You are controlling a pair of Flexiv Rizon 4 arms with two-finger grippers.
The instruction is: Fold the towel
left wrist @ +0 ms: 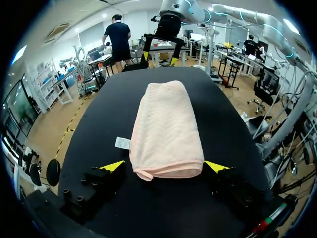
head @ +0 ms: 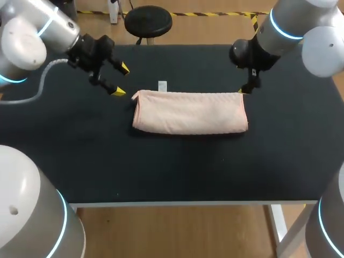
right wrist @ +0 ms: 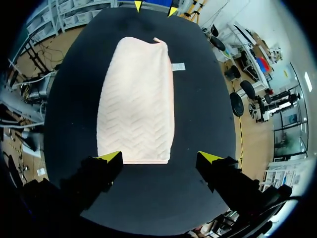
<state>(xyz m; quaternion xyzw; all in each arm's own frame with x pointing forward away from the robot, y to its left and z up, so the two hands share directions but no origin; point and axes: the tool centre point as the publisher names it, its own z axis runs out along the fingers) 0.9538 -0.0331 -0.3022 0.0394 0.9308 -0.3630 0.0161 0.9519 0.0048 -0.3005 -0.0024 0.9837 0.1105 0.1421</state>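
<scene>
Towel (head: 191, 112) is folded into a long pink strip and lies flat at bench (head: 80, 161) centre. A small white tag (head: 162, 85) sits at its 11 o'clock edge. Left end effector (head: 121, 79) is off the towel's 10 o'clock corner, fingers spread wide, gripping nothing. Right end effector (right wrist: 159, 157) is at the 2 o'clock corner — fingers also wide apart, nothing held; towel's short end just ahead of it.

The towel (head: 190, 112) is pale peach-pink, woven in a fine herringbone of zigzag rows, with a slightly deeper pink hem. At its eleven o'clock sits a small white label (head: 162, 85). The table (head: 177, 166) is matt black. The left gripper (head: 121, 80) and right gripper (right wrist: 159, 156) are black with bright yellow tips; the left arm (head: 32, 37) and right arm (head: 301, 27) are silver-grey, ringed in glowing cyan
</scene>
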